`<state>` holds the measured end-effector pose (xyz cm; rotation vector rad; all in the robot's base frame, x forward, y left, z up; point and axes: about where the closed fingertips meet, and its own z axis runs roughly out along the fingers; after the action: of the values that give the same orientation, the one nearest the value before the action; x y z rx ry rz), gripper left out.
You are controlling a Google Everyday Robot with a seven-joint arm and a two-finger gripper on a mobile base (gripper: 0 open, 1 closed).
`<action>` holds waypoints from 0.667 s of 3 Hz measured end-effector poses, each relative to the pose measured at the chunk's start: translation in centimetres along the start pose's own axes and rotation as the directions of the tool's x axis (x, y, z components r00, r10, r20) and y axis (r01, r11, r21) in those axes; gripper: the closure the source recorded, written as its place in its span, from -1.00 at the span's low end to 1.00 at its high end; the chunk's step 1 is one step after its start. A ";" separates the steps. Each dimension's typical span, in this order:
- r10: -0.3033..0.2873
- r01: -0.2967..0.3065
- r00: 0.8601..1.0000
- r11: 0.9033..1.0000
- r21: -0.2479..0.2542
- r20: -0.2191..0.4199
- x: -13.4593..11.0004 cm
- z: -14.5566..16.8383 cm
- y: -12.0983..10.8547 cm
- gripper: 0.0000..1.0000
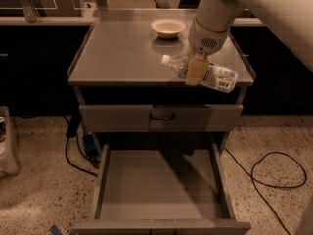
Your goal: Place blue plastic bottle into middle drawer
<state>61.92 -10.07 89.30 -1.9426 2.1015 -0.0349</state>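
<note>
The blue plastic bottle [217, 76] is clear with a white cap and a white, pale-blue label. It lies tilted, cap to the left, over the front right of the cabinet top [122, 53]. My gripper [195, 71] comes down from the upper right and is shut across the bottle's middle, with one tan finger [195, 70] in front of it. The middle drawer [100, 180], a wide shallow grey tray, stands pulled out and empty below, toward the camera.
A cream shallow bowl [167, 27] sits at the back of the cabinet top. A closed grey drawer front with a small black handle [161, 116] is above the open drawer. Black cables lie on the floor at right [274, 175] and left [73, 155]. A white bin [7, 141] stands at far left.
</note>
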 end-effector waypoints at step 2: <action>0.070 -0.070 0.997 0.997 0.010 0.026 -0.4 -3.4 8.0 1.00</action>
<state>53.43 -9.45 91.00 -1.8520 2.1463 -0.0075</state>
